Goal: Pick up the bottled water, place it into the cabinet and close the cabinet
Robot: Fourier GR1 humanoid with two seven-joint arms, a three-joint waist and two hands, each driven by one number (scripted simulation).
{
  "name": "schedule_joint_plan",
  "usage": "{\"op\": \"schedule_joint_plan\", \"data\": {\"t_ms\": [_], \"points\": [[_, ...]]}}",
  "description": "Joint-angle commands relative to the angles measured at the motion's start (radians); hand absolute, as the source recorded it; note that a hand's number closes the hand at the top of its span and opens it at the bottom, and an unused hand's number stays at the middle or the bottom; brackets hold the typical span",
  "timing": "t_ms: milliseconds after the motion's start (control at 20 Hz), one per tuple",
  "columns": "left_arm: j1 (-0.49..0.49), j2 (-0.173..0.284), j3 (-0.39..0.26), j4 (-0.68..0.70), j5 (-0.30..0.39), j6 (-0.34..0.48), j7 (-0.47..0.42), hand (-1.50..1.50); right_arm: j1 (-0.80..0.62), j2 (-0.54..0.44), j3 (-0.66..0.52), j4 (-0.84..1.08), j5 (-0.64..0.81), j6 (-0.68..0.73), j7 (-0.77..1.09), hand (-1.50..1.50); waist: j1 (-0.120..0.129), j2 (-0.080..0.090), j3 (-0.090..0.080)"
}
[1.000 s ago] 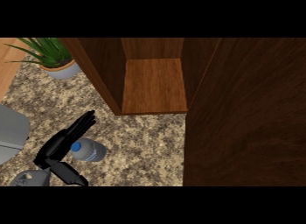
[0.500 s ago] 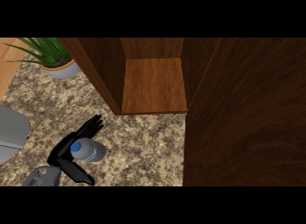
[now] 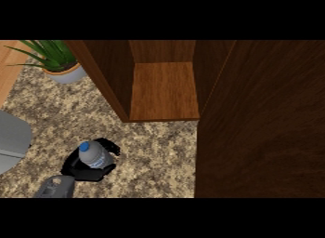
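1. The clear plastic water bottle with a blue cap (image 3: 94,155) stands on the speckled granite counter (image 3: 152,153), at its lower left.
2. The black left hand (image 3: 90,169) curls round the bottle — its grey forearm comes in from below.
3. The open dark wooden cabinet (image 3: 164,88) lies behind, to the right.
4. The potted green plant (image 3: 55,60) sits far left — beside the cabinet.

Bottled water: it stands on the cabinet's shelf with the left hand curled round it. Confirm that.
Not quite. The head view shows the bottled water on the speckled counter, short of the open cabinet, whose shelf is bare. The left hand does curl round it.
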Motion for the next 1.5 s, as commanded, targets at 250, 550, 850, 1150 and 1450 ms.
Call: {"op": "schedule_joint_plan", "data": {"t_ms": [250,550,850,1150,1450], "points": [[-0.027,0.002,-0.005,0.022,0.049,-0.173,-0.087,1.50,0.063,0.002,-0.035,-0.159,-0.101,-0.031,0.025,-1.50,0.012,-0.002,0.001],[-0.004,0.028,0.194,0.034,0.204,0.058,-0.109,1.50,0.084,-0.008,-0.035,-0.144,-0.084,-0.024,-0.009,-1.50,0.015,-0.002,-0.001],[-0.018,0.030,0.288,-0.007,0.269,0.227,-0.115,1.50,0.125,-0.033,-0.082,-0.160,-0.170,-0.013,-0.004,-1.50,0.019,-0.004,0.002],[0.028,-0.034,0.224,-0.148,0.255,0.276,-0.037,1.50,0.165,-0.042,-0.113,-0.190,-0.198,0.007,-0.008,-1.50,0.023,-0.008,0.004],[0.050,-0.105,0.155,-0.372,0.256,0.354,0.115,1.50,0.156,-0.056,-0.132,-0.176,-0.198,-0.019,-0.012,-1.50,0.037,-0.011,0.005]]}}
